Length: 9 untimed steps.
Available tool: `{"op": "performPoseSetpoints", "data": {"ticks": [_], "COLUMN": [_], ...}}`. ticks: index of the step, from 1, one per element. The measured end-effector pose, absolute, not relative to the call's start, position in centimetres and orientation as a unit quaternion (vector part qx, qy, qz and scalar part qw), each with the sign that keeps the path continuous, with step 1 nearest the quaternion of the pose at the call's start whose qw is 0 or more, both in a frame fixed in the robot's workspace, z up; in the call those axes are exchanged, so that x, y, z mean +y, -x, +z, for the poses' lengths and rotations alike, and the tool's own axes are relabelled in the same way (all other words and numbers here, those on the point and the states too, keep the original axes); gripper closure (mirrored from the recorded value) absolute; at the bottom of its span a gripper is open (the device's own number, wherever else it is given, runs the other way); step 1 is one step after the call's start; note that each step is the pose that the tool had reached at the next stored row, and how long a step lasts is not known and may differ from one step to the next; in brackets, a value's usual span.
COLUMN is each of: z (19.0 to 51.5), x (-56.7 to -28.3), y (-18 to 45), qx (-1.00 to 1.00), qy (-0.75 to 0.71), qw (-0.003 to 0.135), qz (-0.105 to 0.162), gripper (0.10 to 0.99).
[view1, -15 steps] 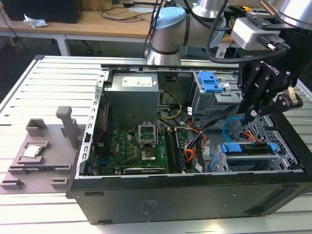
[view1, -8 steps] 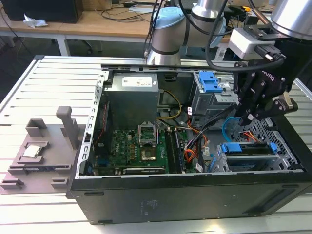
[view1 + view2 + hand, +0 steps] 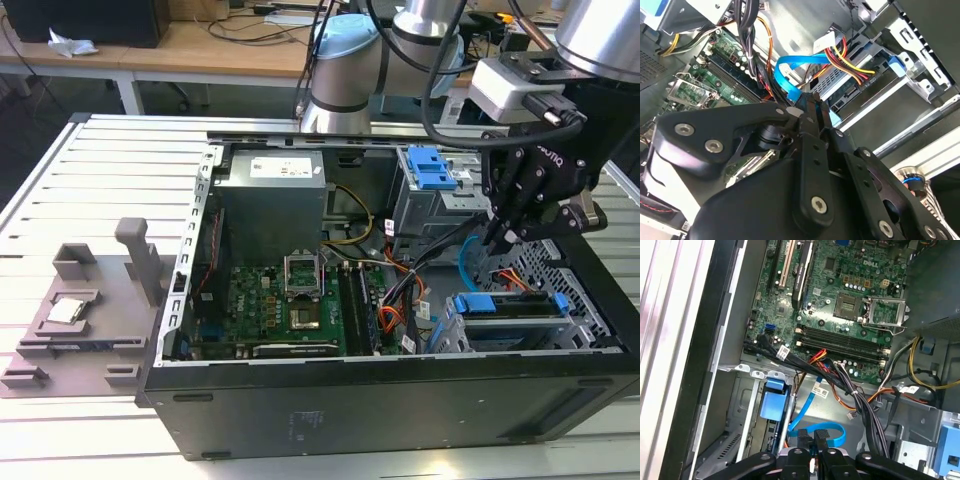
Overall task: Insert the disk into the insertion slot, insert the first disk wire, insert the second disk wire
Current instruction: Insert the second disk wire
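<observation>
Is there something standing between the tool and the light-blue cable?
Nothing visible does. In the second wrist view the tool reaches right up to the light-blue cable; the red-orange wires run beyond it, off to one side.

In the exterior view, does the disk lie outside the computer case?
No, the disk, framed by its blue carrier, sits in the insertion slot inside the case.

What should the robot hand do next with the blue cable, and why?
Probably ease the gripper down toward the disk. It seems to pinch the light-blue cable above the disk, which already sits in its cage with the red-orange wires reaching it.
</observation>
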State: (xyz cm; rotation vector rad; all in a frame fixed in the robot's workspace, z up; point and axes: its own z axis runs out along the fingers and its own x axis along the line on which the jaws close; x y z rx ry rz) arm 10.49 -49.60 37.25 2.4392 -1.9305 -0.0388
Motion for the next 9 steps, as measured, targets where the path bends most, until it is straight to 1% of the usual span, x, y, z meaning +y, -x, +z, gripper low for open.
{"op": "performPoseSetpoints", "data": {"ticks": [1, 6, 9], "z": [37.2, 36.8, 36.0], "x": [-49.8, -53.3, -53.6], "y": [-10.5, -10.5, -10.5], "qx": [-0.62, -0.621, -0.64], "qy": [-0.784, -0.784, -0.768], "qw": [0.015, 0.017, 0.015], "qz": [-0.012, -0.011, -0.013], "gripper": [0.922, 0.922, 0.922]}}
